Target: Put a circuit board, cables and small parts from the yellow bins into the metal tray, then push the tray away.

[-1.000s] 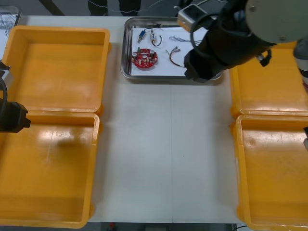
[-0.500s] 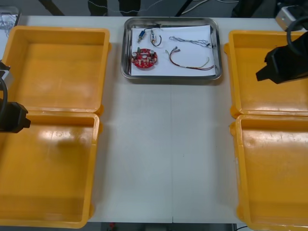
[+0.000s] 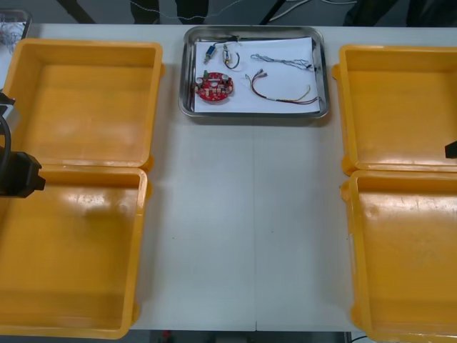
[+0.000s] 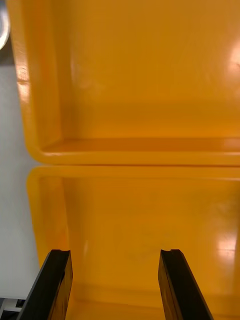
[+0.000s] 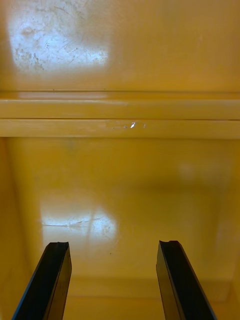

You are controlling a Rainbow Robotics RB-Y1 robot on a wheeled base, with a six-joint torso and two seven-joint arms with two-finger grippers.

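Observation:
The metal tray [image 3: 321,71] lies at the table's far middle, white inside. In it are a round red circuit board [image 3: 215,86], a blue and white cable [image 3: 211,51], a small black cable [image 3: 230,57], a thin grey cable [image 3: 282,61] and a red and yellow cable [image 3: 282,94]. My right gripper [image 4: 115,280] is open and holds nothing, hanging over the two right bins where their rims [image 4: 140,160] meet. A sliver of the right arm [image 3: 451,149] shows at the table's right edge. My left gripper [image 5: 114,280] is open too, over the left bins' shared rims [image 5: 120,117]; the left arm [image 3: 18,174] is at the left edge.
Two yellow bins stand at the left [image 3: 86,100] [image 3: 71,257] and two at the right [image 3: 396,107] [image 3: 407,257], all bare inside. A small container with wires [image 3: 13,25] sits at the far left corner. Bare table [image 3: 250,214] runs between the bin pairs.
My right arm has pulled back from over the tray's right side and swung right, out to the table's right edge. The tray and its contents lie as before; the left arm is still.

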